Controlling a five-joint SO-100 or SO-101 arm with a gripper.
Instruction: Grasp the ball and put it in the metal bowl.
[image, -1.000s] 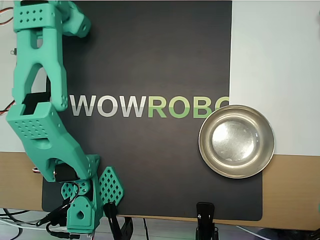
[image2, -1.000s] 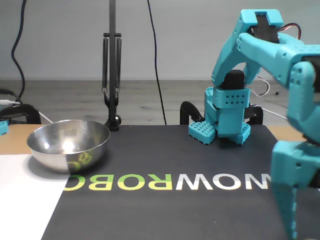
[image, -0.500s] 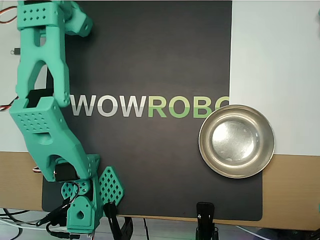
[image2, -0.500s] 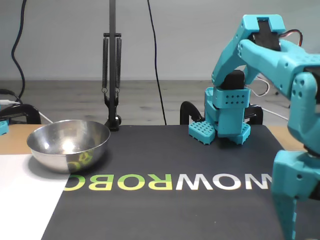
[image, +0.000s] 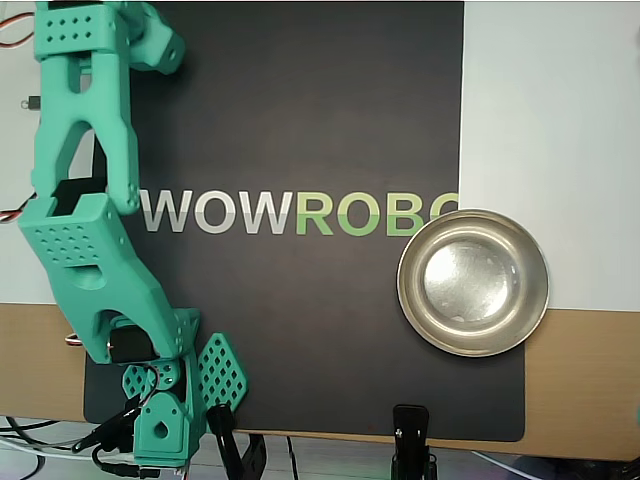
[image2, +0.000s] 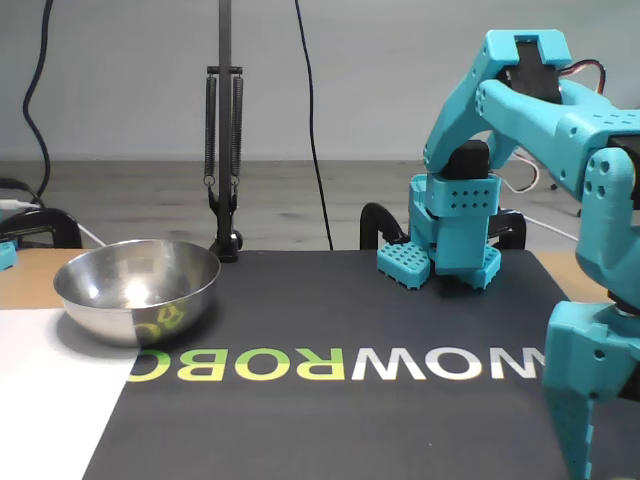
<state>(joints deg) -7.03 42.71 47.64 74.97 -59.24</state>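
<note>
Next to no motion since half a second ago: arm pose matches in both views. Over the full second, the forearm has shifted slightly toward the top edge in the overhead view, and the gripper (image2: 575, 420) has dropped a touch in the fixed view.

Near to far, fixed view:
- Gripper is nearest, at the right edge, pointing down over the black mat (image2: 330, 430). Its tips are cut off by the bottom edge, so I can't tell whether the jaws are wide or narrow, or whether they hold anything.
- The WOWROBO lettering (image2: 330, 366) runs across the mat and reads upside down from here. A white sheet (image2: 50, 400) lies left of the mat.
- The metal bowl (image2: 137, 290) is upright at the left. In the overhead view the metal bowl (image: 473, 282) sits on the mat's right edge, partly on the white sheet and partly on the wooden table (image: 590, 380), covering the end of the lettering. Its bottom shows only reflections.
- The arm base (image2: 452, 235) is at the far side of the mat, well apart from the bowl.
- The lamp stand (image2: 224, 150) is clamped behind the bowl, with cables hanging against the wall.

The ball shows in neither view, so I can't tell where it is.
</note>
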